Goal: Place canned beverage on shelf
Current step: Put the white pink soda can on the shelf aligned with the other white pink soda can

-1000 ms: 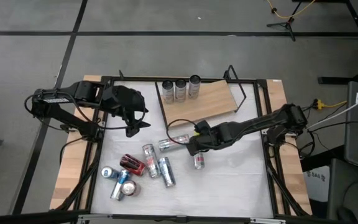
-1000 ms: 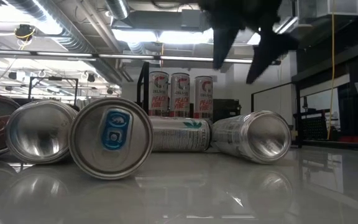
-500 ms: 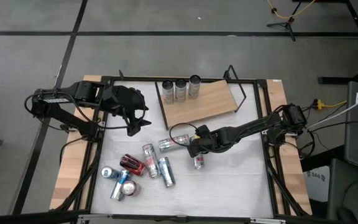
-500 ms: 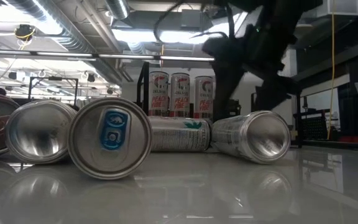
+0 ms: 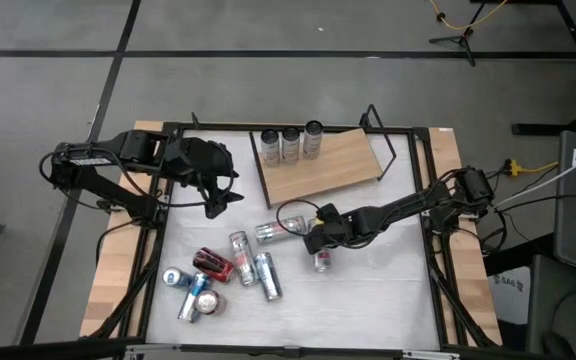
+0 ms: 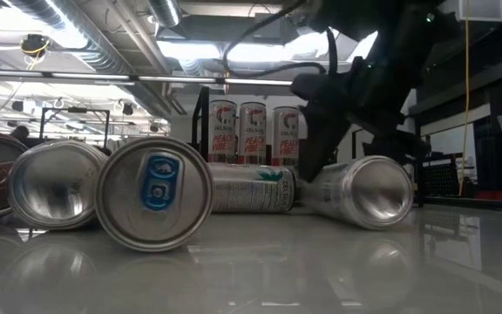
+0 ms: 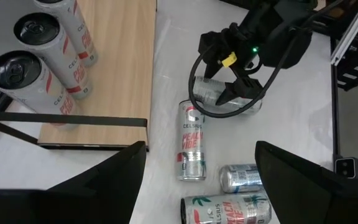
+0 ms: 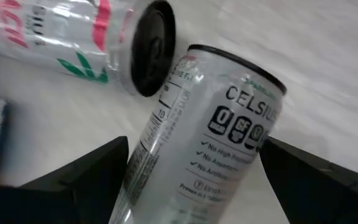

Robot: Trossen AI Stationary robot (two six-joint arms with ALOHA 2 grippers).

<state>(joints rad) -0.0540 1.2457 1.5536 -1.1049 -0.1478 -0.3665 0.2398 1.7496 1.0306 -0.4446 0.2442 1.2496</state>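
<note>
A silver canned beverage [image 8: 210, 137] lies on its side near the middle of the white table [image 5: 388, 290]. My right gripper [image 5: 311, 243] stands open over it, pointing steeply down, one finger on each side of its body [image 6: 356, 194]; I cannot tell whether they touch. The shelf [image 5: 323, 160], a light wooden board in a black wire frame, lies at the far middle. Three cans [image 5: 290, 143] stand upright along its far left edge. My left gripper [image 5: 223, 203] hangs open above the table's left part, holding nothing.
Another silver can [image 8: 73, 37] lies close beside the one under my right gripper. Several more cans [image 5: 218, 275] lie in a loose cluster at the near left. The shelf's wire frame [image 5: 383, 130] rises at its right end. Bare table shows at the near right.
My right gripper has come down over the lying silver can, from well above it to a place where its fingers stand at the can's sides. Its finger gap looks the same. The cans on the shelf and in the cluster have stayed put.
</note>
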